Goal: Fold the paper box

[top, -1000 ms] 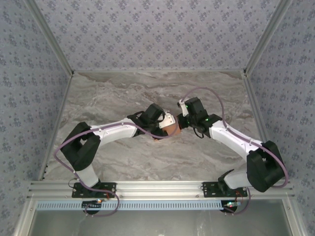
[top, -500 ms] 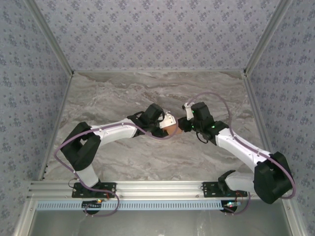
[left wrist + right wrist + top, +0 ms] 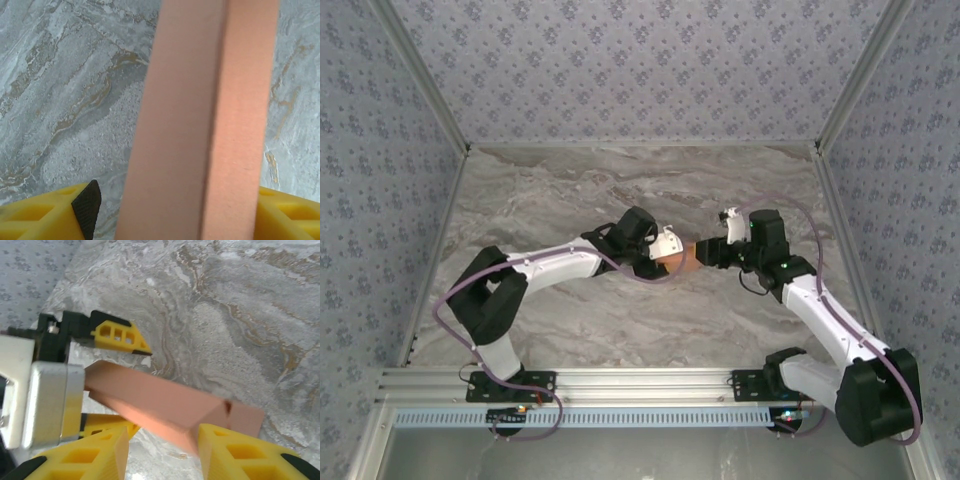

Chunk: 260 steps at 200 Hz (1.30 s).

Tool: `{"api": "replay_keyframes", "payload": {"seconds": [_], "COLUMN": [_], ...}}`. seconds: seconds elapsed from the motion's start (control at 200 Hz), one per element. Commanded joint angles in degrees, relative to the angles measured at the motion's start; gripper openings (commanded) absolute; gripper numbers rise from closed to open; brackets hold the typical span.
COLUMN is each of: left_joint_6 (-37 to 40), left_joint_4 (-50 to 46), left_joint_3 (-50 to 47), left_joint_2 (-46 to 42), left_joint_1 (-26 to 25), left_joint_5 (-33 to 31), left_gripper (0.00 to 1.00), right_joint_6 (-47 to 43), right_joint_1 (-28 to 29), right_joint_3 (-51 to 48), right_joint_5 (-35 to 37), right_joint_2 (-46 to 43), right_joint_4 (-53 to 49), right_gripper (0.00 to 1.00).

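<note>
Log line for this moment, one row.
left gripper: part open, astride paper box | right gripper: open, astride box end | box: folded up

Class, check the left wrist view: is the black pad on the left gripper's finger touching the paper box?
Apart. The left wrist view shows a strip of marble table between the black pad and the paper box.

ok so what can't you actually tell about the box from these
top external: the paper box is tiny between the left gripper and right gripper, folds unreadable
left wrist: both box ends cut off by the frame, left grip unclear
right wrist: one box end hidden behind the left gripper's body
</note>
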Motion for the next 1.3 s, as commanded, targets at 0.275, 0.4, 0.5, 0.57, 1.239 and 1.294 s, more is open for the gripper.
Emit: {"api": "replay_keyframes", "payload": {"seconds": [0.275, 0.4, 0.5, 0.57, 1.239, 1.294], "left_joint_6": [-1.36, -2.03, -2.63, -3.17, -4.58, -4.7], "left_joint_4": [-5.0, -5.33, -5.27, -5.32, -5.62, -5.8], "left_joint_3": [3.91, 4.15, 4.33, 4.61, 5.82, 6.21], "left_joint_2": [2.05, 2.04, 2.23, 2.31, 3.98, 4.25], "left_joint_1": [0.77, 1.27, 1.59, 1.92, 3.84, 3.8], "left_joint_5": [1.82, 3.02, 3.89, 4.62, 8.19, 8.49], "left_gripper": [0.73, 0.73, 0.73, 0.73, 0.68, 0.68], "right_joint_6": [-4.27, -8.32, -14.84, -20.63, -30.6, -30.59], "right_joint_1": [-6.84, -6.93, -6.14, -4.68, -2.82, -2.43], "right_joint_3": [-4.75, -2.69, 0.57, 2.41, 15.07, 15.2], "right_joint_5": [-3.6, -2.67, -0.88, 0.72, 0.3, -0.05], "right_joint_2": [-2.83, -0.86, 2.01, 4.38, 24.24, 24.28], "right_joint_4": [0.22, -0.21, -2.15, -2.08, 0.5, 0.56], "right_gripper": [0.32, 0.38, 0.39, 0.39, 0.24, 0.2]}}
